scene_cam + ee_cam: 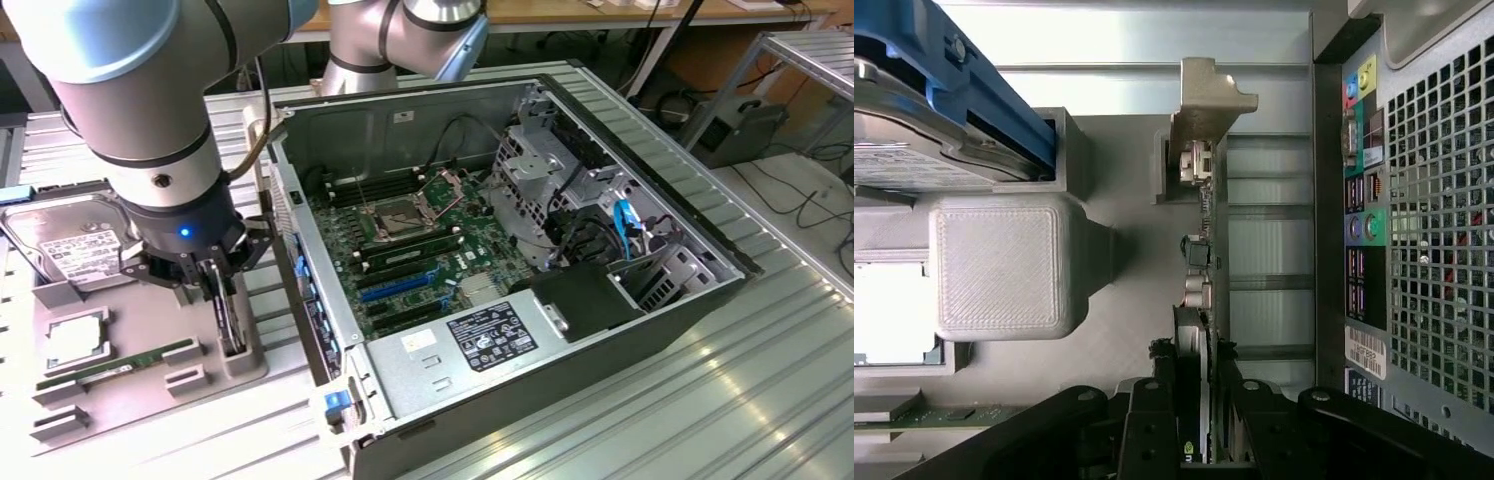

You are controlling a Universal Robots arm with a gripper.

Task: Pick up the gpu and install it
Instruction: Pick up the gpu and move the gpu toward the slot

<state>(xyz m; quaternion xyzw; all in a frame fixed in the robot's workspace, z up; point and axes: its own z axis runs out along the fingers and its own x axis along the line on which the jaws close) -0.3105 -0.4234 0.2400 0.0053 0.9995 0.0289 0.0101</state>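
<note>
The gripper (220, 290) is down over the grey plastic parts tray (147, 310) at the exterior view's left, just beside the open PC case (360, 130). In the wrist view its two black fingers (1154, 420) sit tight on either side of the gpu (1199, 250), so it looks clamped on the card. The gpu (232, 325) is thin, flat and dark, standing on edge in its slot in the tray. A bent silver metal bracket (1206, 100) caps the end away from the fingers.

The tray has a ribbed, layered 3D-print texture w/ blocky rounded posts (1004, 265). I count 4 parts in it:
- 1 gpu
- 1 boxy silver hard drive (67, 245) w/ white label, propped up at the back
- 1 square CPU (76, 340) lying flat
- 1 narrow green RAM stick (118, 365) standing on edge near the front

The case is a grey sheet-metal box lying on its side. Inside is 1 green motherboard (414, 250), plus a silver PSU (487, 335) w/ label at the near end. Its back panel has coloured ports (1369, 200) and a perforated grille (1444, 250). Everything sits on a ribbed aluminium table (694, 400).
</note>
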